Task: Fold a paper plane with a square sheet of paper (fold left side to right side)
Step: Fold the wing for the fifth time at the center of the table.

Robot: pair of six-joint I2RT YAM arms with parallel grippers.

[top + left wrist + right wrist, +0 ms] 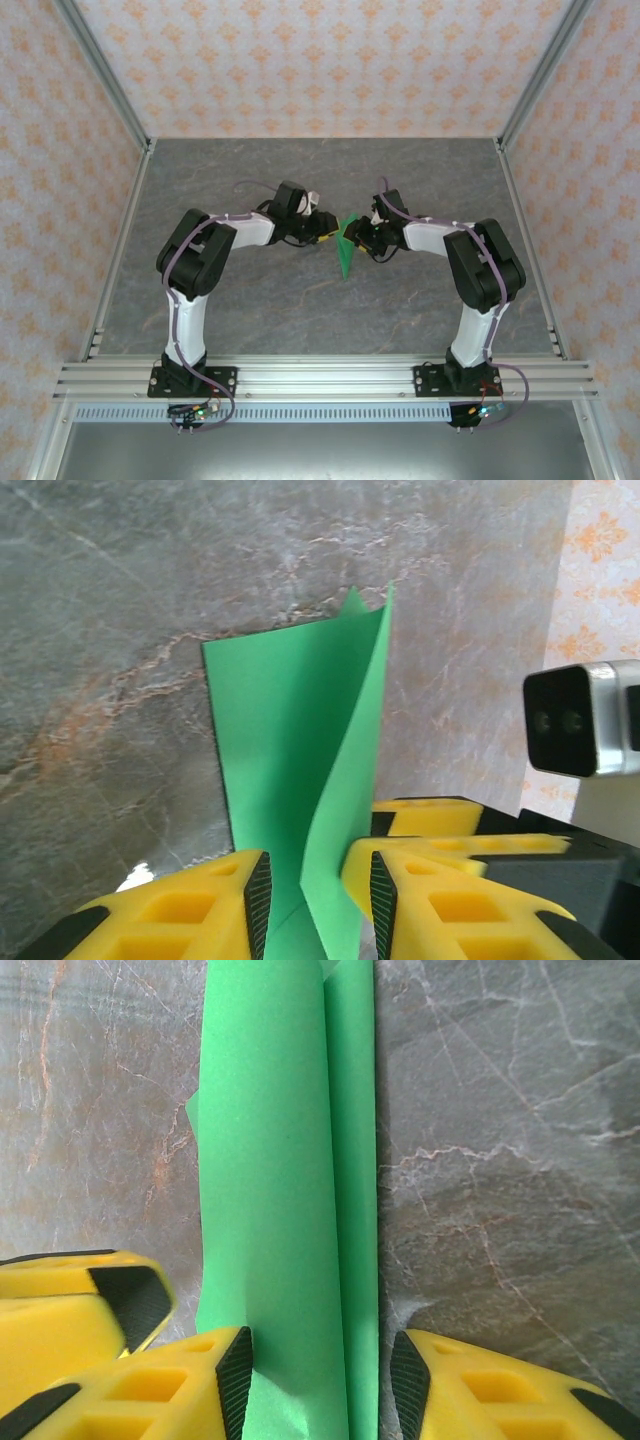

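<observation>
1. Yellow fingers (180, 915) of left gripper (318, 885) sit closest in the left wrist cam. Jaws part-spread, green paper (285, 730) standing between the pads, no flat clamp visible.
2. Paper there: one broad layer low over the grey marble-look counter (100, 630). A 2nd flap rises off a lengthwise crease, w/ small pointed tips at the far end. Can't tell if the low layer touches the counter.
3. Right gripper (320, 1365) in its own cam: jaws likewise spread, astride the paper. One pad (235, 1375) is at the paper edge. A sliver of counter shows btw the paper and the other pad.
4. Same cam: paper runs away from the gripper as a long band, w/ one lengthwise fold line and a narrower strip alongside.
5. Grippers are crowded together. The left one's yellow finger w/ black pad shows at the lower corner of the right wrist cam. The right one's finger and silver wrist camera (580, 720) show beside the paper in the left wrist cam.
6. Top cam: both arms bent inward, grippers nose to nose mid-counter. Paper sits between them, narrow tip pointing toward the arm bases.
</observation>
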